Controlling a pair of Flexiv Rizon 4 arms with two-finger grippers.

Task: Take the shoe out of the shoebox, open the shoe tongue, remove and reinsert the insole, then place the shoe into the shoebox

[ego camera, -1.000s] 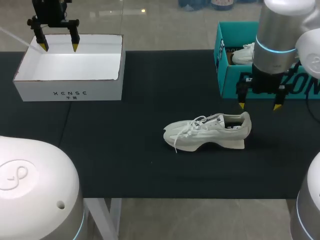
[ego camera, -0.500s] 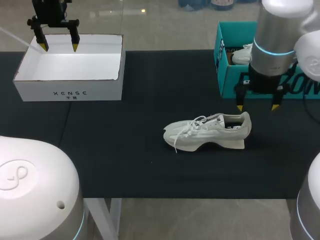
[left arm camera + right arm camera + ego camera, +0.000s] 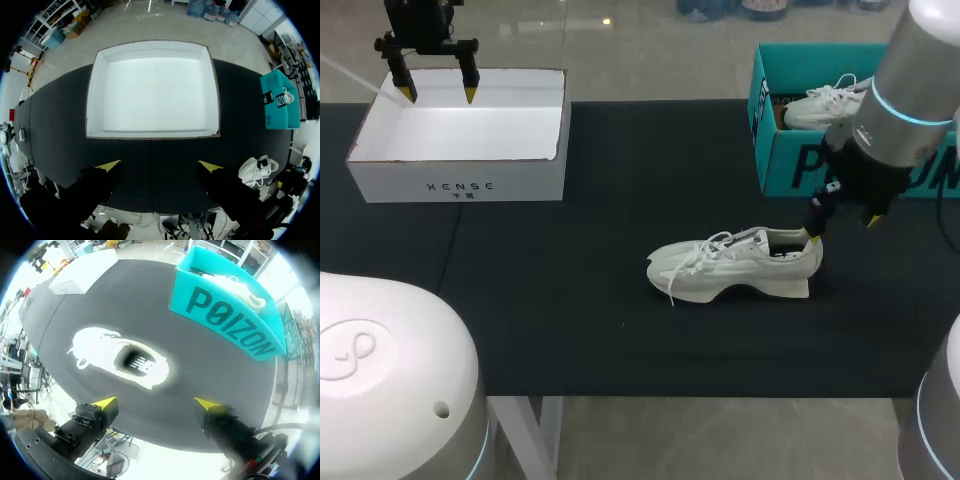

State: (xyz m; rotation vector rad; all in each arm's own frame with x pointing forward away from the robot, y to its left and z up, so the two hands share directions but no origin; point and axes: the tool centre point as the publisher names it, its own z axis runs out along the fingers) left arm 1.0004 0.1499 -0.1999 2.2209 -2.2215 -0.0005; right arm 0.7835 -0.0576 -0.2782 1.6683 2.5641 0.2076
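A white shoe point(image 3: 735, 265) lies on its sole on the black table, toe pointing left, its tongue and laces up. From the right wrist view I look down into the shoe point(image 3: 120, 357), which lies ahead of my right gripper point(image 3: 156, 404). That right gripper point(image 3: 842, 225) hangs open and tilted just above and right of the heel, holding nothing. The teal shoebox point(image 3: 785, 160) stands at the back right with a second white shoe point(image 3: 825, 100) inside. My left gripper point(image 3: 434, 92) is open and empty over the near rim of a white box point(image 3: 460, 135).
In the left wrist view the white box point(image 3: 152, 90) lies ahead of my left gripper point(image 3: 160, 166), its inside bare. The teal shoebox point(image 3: 225, 295) stands a short way behind the shoe. Black table stretches between the two boxes and in front of the shoe.
My right arm has swung right and tilted, bringing its gripper toward the shoe's heel and uncovering the shoe in the teal box. The left arm and the shoe have not moved.
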